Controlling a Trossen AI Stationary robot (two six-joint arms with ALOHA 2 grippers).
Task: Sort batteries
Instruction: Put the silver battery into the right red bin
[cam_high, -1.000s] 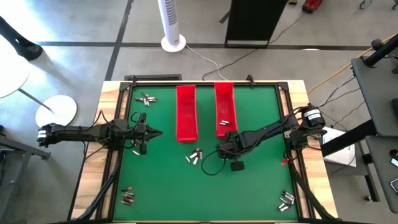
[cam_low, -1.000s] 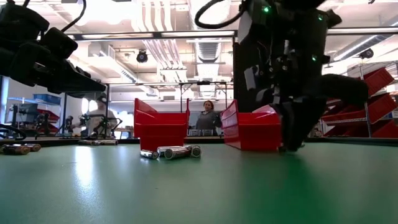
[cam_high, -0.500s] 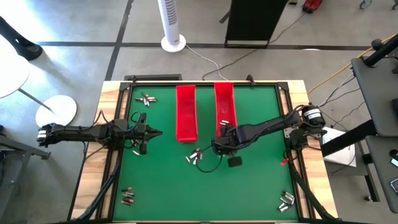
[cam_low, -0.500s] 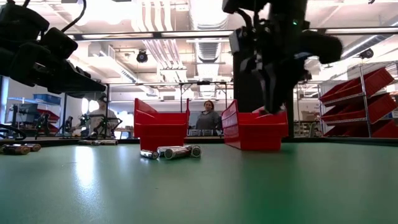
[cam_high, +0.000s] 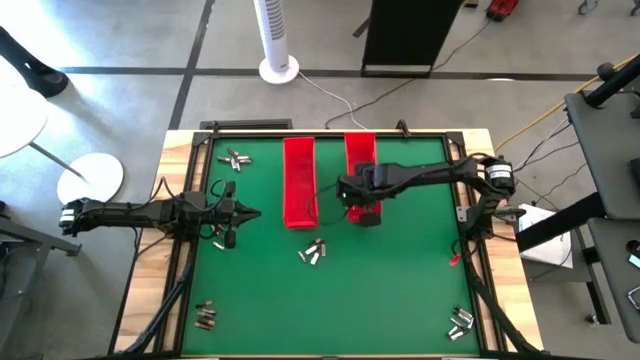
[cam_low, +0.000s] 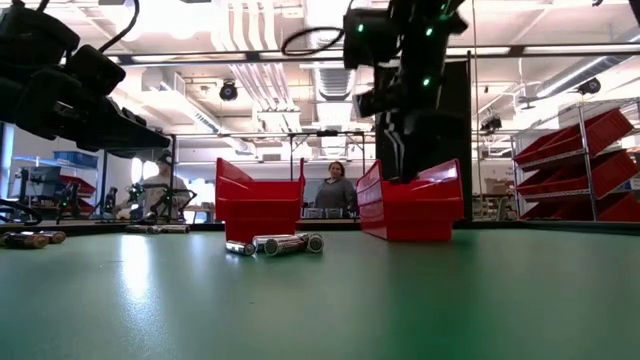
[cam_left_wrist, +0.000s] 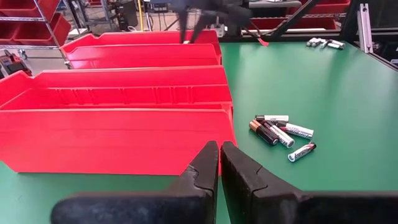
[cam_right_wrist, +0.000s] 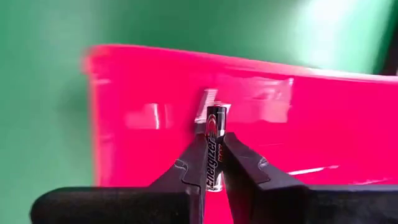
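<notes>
My right gripper (cam_high: 347, 190) hovers over the near end of the right red tray (cam_high: 360, 155), shut on a dark battery (cam_right_wrist: 215, 127) with a silvery tip. In the low view it hangs just above that tray's rim (cam_low: 405, 190). A pale battery (cam_right_wrist: 208, 102) lies on the tray floor below. The left red tray (cam_high: 299, 180) stands beside it. A small pile of batteries (cam_high: 314, 252) lies on the green mat near the trays. My left gripper (cam_high: 255, 212) waits shut at the table's left, aimed at the trays. My right gripper pinches the battery's body (cam_right_wrist: 214, 163) between its two fingers. The battery lies along the fingers, and its dark end (cam_right_wrist: 216, 113) sticks out past the fingertips. The fingers slant steeply down from above. The battery is lifted clear over the right tray.
More battery groups lie at the far left (cam_high: 236, 158), the near left corner (cam_high: 205, 316), the near right corner (cam_high: 460, 322) and by the left gripper (cam_high: 218, 235). A person stands in the room beyond the table (cam_low: 336, 190).
My right gripper has risen from the mat beside the battery pile and gone toward the table's far edge. It has tipped further down and now hangs over the right tray's near end, shut on the battery. The pile stayed where it was.
</notes>
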